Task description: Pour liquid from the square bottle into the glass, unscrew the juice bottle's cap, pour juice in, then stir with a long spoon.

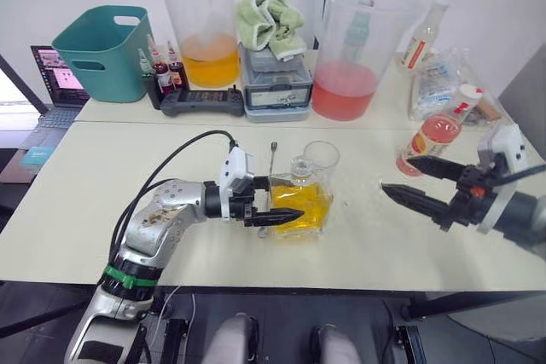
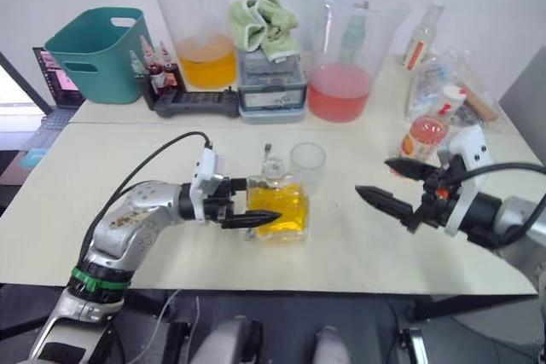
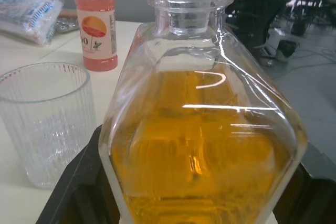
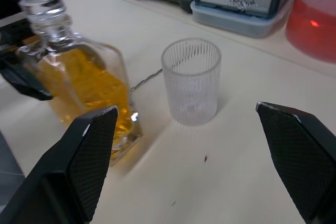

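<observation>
Left gripper (image 1: 286,202) is clamping the square bottle (image 1: 300,204) from its left side, one black finger on each flank; the bottle is held somewhat tilted above the table (image 1: 102,202), stopper (image 4: 44,4) still in its neck, yellow-orange liquid filling most of it

The glass (image 1: 321,159) is sitting empty just beyond and right of the bottle, close beside it; whether they are touching cannot be told

The long spoon (image 1: 272,162) is lying on the table behind the bottle, its stem running toward the far side

Right gripper (image 2: 394,185) is hovering over the table well right of the glass, fingers spread wide apart, holding nothing

The juice bottle (image 1: 435,137) is standing upright at the far right, white cap (image 1: 469,91) on, just beyond the right gripper

Along the far edge are standing a teal bin (image 1: 107,51), a beaker of orange liquid (image 1: 200,23) and a beaker of pink liquid (image 1: 357,49)
</observation>
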